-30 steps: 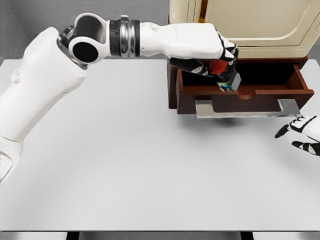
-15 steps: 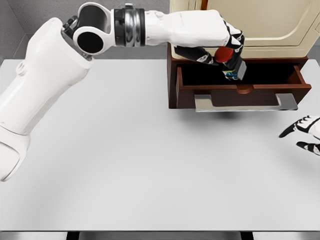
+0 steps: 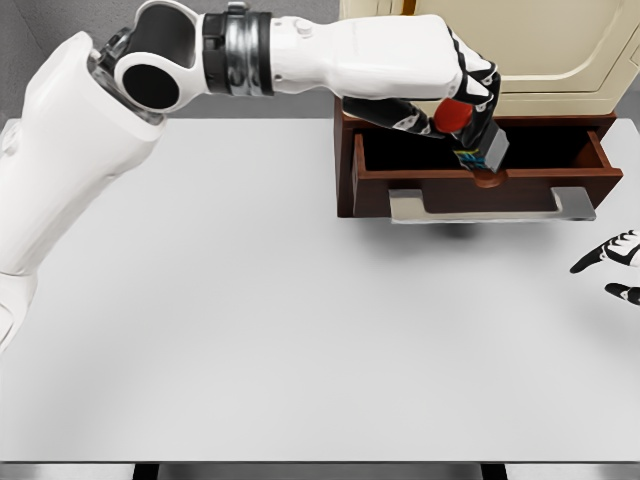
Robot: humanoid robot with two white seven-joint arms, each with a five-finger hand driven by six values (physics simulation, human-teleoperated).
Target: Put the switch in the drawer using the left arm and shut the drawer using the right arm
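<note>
My left hand (image 3: 462,108) reaches across from the upper left and is shut on the switch (image 3: 478,137), a small grey block with a red knob and coloured underside. The switch hangs tilted over the open brown drawer (image 3: 400,178), just above its front wall near the middle. The drawer is pulled out, with a grey metal handle (image 3: 490,207) along its front. My right hand (image 3: 612,268) shows only at the right edge over the white table (image 3: 250,320), fingers spread and holding nothing.
The drawer belongs to a dark wooden cabinet (image 3: 345,165) at the back right, under a cream-coloured appliance (image 3: 540,50). A grey wall runs behind the table.
My left hand has carried the switch a little to the right and slightly lower over the drawer. My right hand has slid further toward the right edge.
</note>
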